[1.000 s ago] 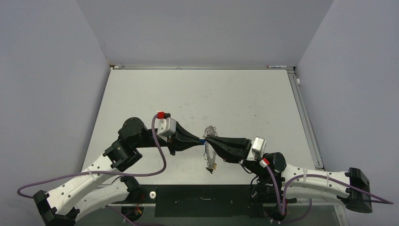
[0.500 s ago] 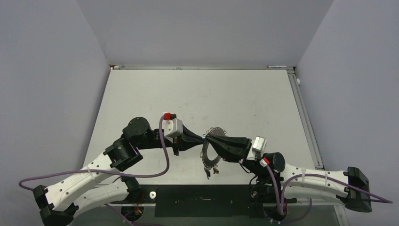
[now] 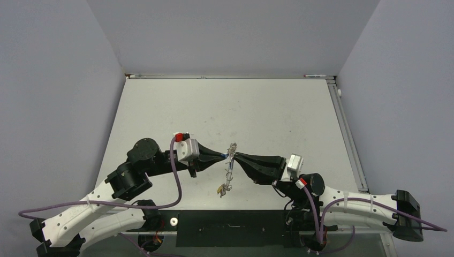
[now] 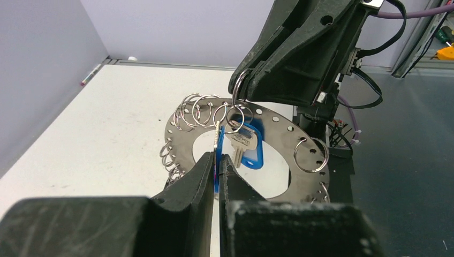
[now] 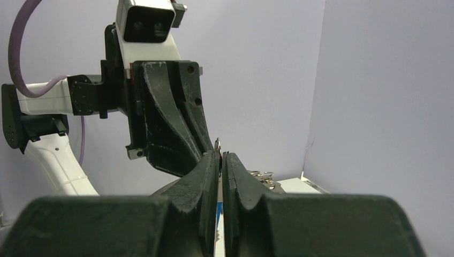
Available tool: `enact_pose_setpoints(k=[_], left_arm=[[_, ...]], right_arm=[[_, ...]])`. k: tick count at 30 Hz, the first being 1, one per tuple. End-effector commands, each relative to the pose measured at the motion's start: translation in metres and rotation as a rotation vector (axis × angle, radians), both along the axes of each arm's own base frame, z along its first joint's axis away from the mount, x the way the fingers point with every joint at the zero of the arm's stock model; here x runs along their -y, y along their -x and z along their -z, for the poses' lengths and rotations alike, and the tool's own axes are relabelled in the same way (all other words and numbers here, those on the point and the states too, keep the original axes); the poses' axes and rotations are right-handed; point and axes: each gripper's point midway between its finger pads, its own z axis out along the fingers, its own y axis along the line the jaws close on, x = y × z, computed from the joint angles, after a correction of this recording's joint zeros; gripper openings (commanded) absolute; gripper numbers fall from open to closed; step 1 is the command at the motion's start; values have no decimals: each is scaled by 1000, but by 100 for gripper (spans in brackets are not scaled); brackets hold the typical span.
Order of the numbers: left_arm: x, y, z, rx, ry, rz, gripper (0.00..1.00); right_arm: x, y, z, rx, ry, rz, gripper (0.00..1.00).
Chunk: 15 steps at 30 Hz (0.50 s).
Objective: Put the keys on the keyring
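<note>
My top camera sits high up behind the arms and looks down from far off, so I see the whole table (image 3: 160, 107). Each wrist camera sits very close behind its own fingers. They face each other: one shows the right gripper (image 4: 241, 88), the other the left gripper (image 5: 210, 151). All three views share the middle spot with the keyring (image 4: 275, 119) and the keys (image 4: 242, 143).

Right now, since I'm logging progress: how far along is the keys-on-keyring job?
Done: one blue-headed key hangs from a small split ring on the keyring.
In hand: the right tool clamps one of the keyring's small split rings. The left tool is shut on a thin blue-edged piece, likely another key, at the hoop.
Left: seating that one. Several small rings look bare, such as the empty ring on the right.
</note>
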Motion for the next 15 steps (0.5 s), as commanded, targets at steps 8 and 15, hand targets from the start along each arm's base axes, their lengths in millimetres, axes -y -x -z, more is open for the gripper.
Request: enact_pose_setpoints(k=[8, 15], left_arm=[[-18, 0, -31, 66, 3, -53, 0], [-23, 2, -33, 31, -84, -52, 0]], right_arm=[[17, 14, -39, 33, -132, -52, 5], [10, 10, -28, 0, -83, -47, 5]])
